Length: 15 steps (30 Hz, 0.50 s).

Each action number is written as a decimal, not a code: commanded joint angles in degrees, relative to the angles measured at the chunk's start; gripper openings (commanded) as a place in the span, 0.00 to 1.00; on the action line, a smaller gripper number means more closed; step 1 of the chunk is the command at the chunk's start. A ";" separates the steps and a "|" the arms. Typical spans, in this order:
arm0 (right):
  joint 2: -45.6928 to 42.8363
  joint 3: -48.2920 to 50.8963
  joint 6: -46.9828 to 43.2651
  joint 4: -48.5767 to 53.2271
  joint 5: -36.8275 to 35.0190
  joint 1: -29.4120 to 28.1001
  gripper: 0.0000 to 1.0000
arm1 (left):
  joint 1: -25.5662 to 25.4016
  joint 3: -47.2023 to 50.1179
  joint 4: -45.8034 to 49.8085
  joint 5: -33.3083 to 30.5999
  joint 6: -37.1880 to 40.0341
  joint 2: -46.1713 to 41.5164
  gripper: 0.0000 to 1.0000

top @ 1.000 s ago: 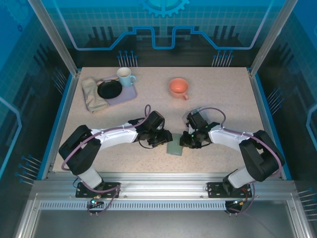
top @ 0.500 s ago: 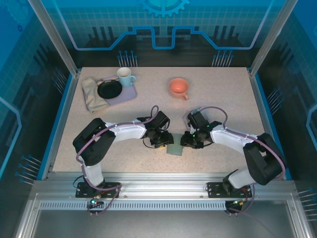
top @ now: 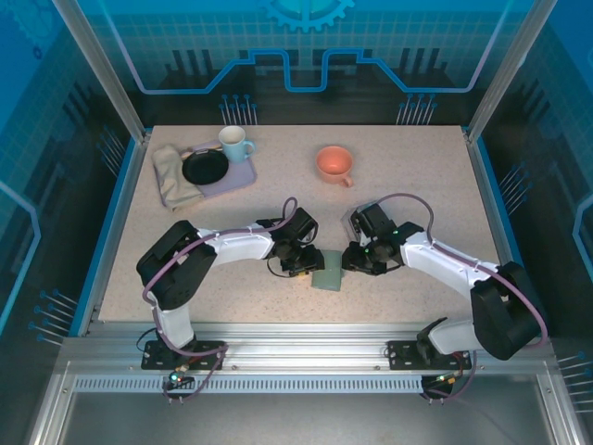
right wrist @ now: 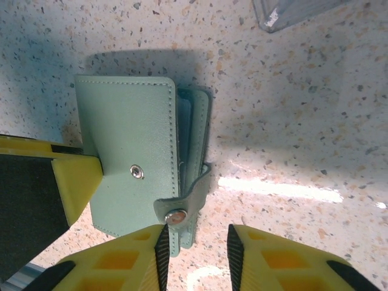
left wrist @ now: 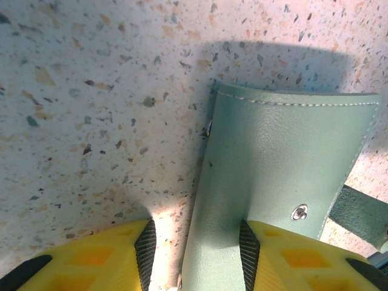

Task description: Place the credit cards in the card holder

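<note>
Currently left pincer [left wrist: 197, 242], half open, is resting one finger [left wrist: 285, 260] on the holder [right wrist: 130, 151]; right pincer [right wrist: 197, 242], half open too, is hovering at its tab [right wrist: 188, 203], both empty.

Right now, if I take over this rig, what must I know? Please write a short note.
Left gripper: open, one finger over the holder.
Right gripper: open, at the holder's tab, gripping nothing.
Holder: folded, flat on the table between both grippers; tab unsnapped.
Cards: thin layers show in the holder's open side; cards or pockets, I cannot tell.
Left to do: confirm the cards are in, then snap the tab.
</note>
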State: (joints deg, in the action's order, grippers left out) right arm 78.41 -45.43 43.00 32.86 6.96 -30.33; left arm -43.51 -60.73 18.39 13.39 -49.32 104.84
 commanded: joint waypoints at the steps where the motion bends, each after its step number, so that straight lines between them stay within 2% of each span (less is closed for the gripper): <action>1: -0.77 -2.88 -1.55 3.60 -3.44 -0.59 0.39 | -0.01 -0.53 2.35 1.49 1.16 0.98 0.45; 5: 1.61 -5.99 -2.16 4.93 -5.71 -2.91 0.50 | -0.02 -0.32 1.92 1.50 0.89 0.65 0.44; 10: 8.75 -12.11 -2.49 8.50 -10.68 -7.31 0.52 | -0.01 0.13 1.67 1.28 0.66 0.20 0.43; 15: 12.44 -13.71 -0.92 11.28 -15.52 -8.78 0.51 | -0.04 0.72 0.94 1.21 0.11 0.00 0.43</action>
State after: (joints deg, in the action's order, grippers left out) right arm 89.65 -58.02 41.32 39.35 -3.92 -38.63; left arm -43.51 -60.71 18.15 13.54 -49.36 104.84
